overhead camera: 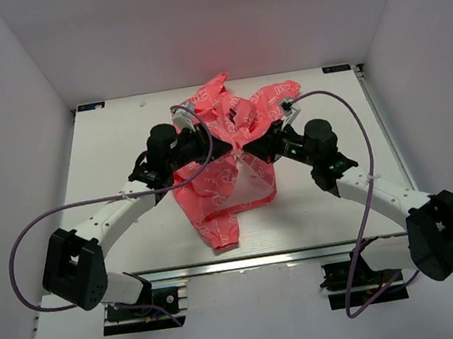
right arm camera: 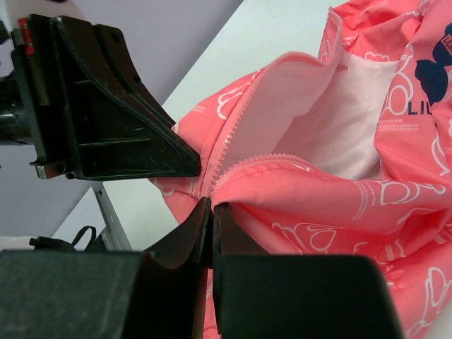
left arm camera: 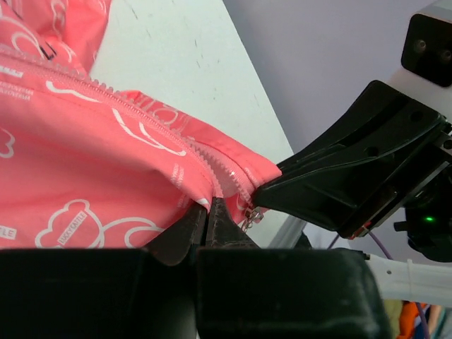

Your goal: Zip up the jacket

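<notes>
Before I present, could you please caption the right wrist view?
Right gripper and left gripper pinch the jacket at its open zipper.

we locate the jacket point(overhead camera: 229, 186) on the table point(overhead camera: 114, 151), at its centre, lying from 12 o'clock to 6 o'clock. the left gripper point(overhead camera: 227, 147) enters from 9 o'clock, the right gripper point(overhead camera: 239, 145) from 3 o'clock. their tips stand nose to nose on the jacket's middle, each touching the zipper edge. the zipper pull point(left arm camera: 251, 219) hangs between both tips.
</notes>
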Controlling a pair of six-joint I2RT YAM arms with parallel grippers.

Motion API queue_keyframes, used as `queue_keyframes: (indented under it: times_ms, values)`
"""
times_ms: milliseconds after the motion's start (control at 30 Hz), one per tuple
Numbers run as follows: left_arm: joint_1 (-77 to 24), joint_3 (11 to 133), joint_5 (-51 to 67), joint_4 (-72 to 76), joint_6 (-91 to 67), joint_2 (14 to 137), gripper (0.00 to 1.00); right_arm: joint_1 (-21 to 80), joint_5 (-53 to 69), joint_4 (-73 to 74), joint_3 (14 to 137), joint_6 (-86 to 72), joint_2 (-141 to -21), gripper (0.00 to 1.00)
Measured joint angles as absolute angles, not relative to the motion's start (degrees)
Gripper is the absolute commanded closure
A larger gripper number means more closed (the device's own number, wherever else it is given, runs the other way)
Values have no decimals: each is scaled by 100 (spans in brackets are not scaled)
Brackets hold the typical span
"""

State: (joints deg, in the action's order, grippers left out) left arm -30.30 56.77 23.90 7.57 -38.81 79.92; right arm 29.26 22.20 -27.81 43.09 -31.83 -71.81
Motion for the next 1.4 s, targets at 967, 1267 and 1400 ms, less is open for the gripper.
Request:
queue_keyframes:
  times_ms: [967, 1267, 1400]
  values:
    - [-3017, 4652, 2161, -1000, -3564, 8267, 100, 3964, 882, 646, 3804, -2414, -7824, 100]
    - [-3017, 4676, 2132, -1214, -3288, 8283, 100, 4093, 596, 1035, 4062, -2104, -8335, 70]
    - [-3017, 4676, 2112, -1271, -3210, 8283, 100, 4117, 486, 1367, 4287, -1935, -8337, 66]
